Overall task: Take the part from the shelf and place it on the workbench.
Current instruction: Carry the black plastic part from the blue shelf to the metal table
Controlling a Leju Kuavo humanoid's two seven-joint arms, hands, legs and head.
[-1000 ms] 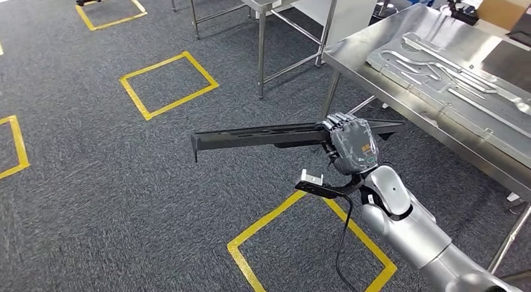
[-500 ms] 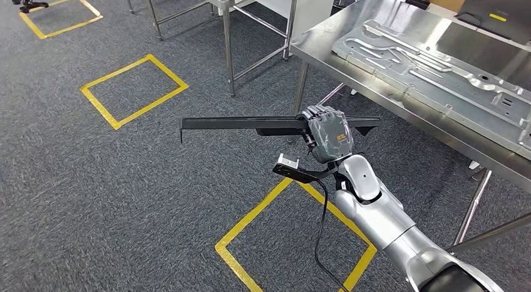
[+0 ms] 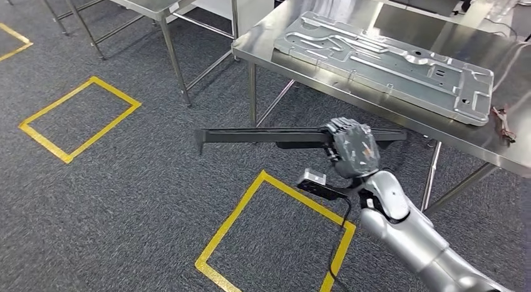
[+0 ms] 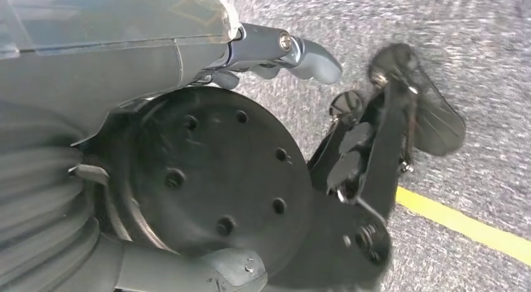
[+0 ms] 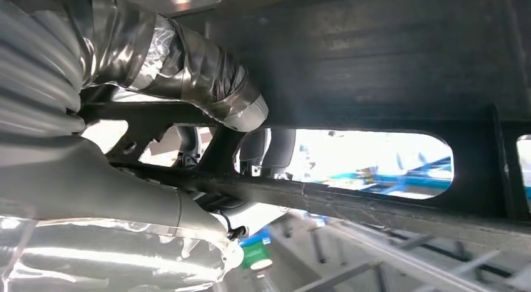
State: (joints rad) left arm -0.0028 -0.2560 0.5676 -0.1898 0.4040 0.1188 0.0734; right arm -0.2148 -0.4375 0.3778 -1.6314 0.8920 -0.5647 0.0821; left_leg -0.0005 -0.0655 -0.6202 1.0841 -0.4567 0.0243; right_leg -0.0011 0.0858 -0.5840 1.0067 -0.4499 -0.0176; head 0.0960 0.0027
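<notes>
The right hand (image 3: 352, 148) has its fingers (image 3: 339, 125) wrapped around a long black part (image 3: 263, 136), gripping it toward the part's 3 o'clock end. The part is level in the air above grey carpet (image 3: 125, 198), well apart from any support. Its free end, with a short downturned lip, reaches toward 9 o'clock over open floor; its other end stops short of the steel surface (image 3: 432, 47), near that surface's front edge, which runs diagonally from 12 o'clock down toward 3 o'clock.

On the surface lies a large pressed metal panel (image 3: 388, 60), set just back from the front edge, with bare steel around it. A small tangle of reddish wire (image 3: 503, 121) lies near the panel's 3 o'clock corner. A second steel table (image 3: 144, 0) stands at 11 o'clock, cut off by the frame. Yellow tape squares (image 3: 275, 235) mark the carpet at 6 and 9 o'clock.

In the right wrist view the part (image 5: 388, 73) is a dark slotted bar, with the taped fingers (image 5: 206, 79) curled over it; beyond the slot everything is washed out.

The left hand (image 4: 188, 116) is seen above blurred carpet, with dark robot parts crowding the picture; its fingers are open.
</notes>
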